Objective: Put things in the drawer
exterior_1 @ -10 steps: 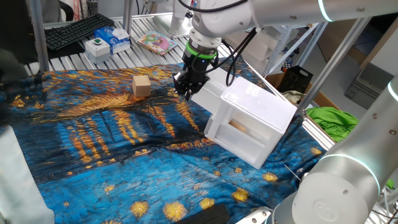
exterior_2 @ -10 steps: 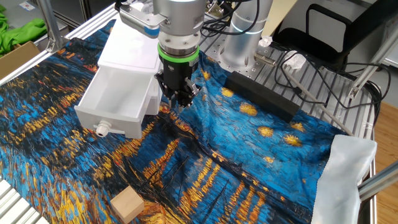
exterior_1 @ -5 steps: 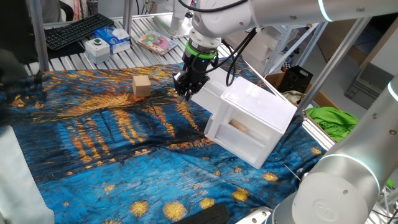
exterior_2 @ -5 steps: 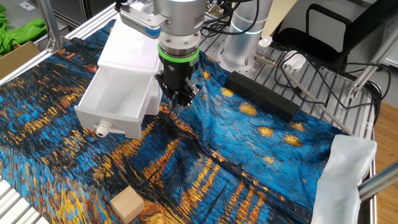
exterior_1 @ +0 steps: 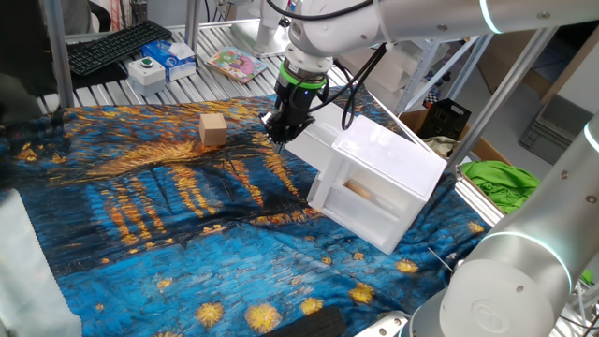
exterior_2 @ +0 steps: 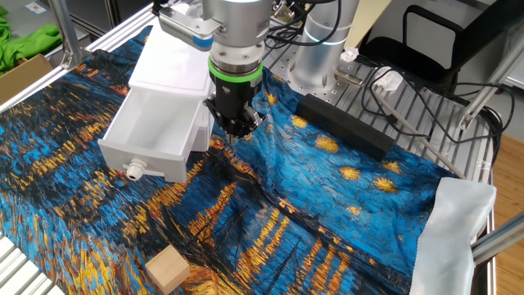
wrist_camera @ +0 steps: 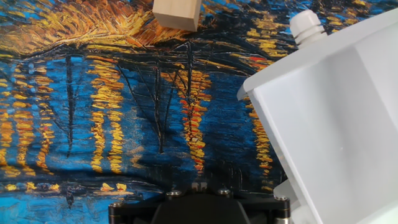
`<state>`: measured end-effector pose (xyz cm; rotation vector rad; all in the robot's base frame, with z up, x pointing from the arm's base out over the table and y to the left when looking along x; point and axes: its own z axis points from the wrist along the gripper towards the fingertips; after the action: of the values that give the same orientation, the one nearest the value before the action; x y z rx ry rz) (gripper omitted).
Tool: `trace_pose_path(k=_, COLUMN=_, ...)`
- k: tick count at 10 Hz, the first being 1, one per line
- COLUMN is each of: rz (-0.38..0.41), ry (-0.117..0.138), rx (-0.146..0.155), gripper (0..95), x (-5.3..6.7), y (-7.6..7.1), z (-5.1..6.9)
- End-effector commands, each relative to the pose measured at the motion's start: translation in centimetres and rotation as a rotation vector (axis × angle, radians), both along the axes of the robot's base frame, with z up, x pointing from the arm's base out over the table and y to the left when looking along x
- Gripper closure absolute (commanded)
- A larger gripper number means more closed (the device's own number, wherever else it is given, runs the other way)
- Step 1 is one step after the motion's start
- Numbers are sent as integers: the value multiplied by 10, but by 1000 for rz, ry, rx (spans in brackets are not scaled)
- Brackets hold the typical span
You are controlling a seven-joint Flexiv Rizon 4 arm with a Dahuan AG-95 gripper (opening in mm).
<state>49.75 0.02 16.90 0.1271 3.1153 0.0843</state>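
Now end effector (exterior_2: 237,136) shut, block (exterior_1: 213,129) apart

Two raised fixed cameras face the cloth (exterior_1: 187,215) from opposite sides; hand camera looks straight down.

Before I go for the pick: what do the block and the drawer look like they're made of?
Block: looks like bare wood, tan, matte, with plain faces and pale edges.
Drawer: looks like white plastic, smooth and slightly glossy, with thin moulded walls and a ribbed knob on its front.
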Motion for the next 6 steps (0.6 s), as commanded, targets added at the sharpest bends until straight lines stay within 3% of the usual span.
trace_pose_path(k=1, rz=26, ry=8, rx=0, gripper=950, x=1, y=1, z=0)
trace_pose_path(k=3, rz=70, ry=11, rx=-17, gripper=950, x=1, y=1, z=0)
trace_pose_path(k=6, rz=100, ry=31, rx=-20, gripper=950, x=0, y=1, z=0)
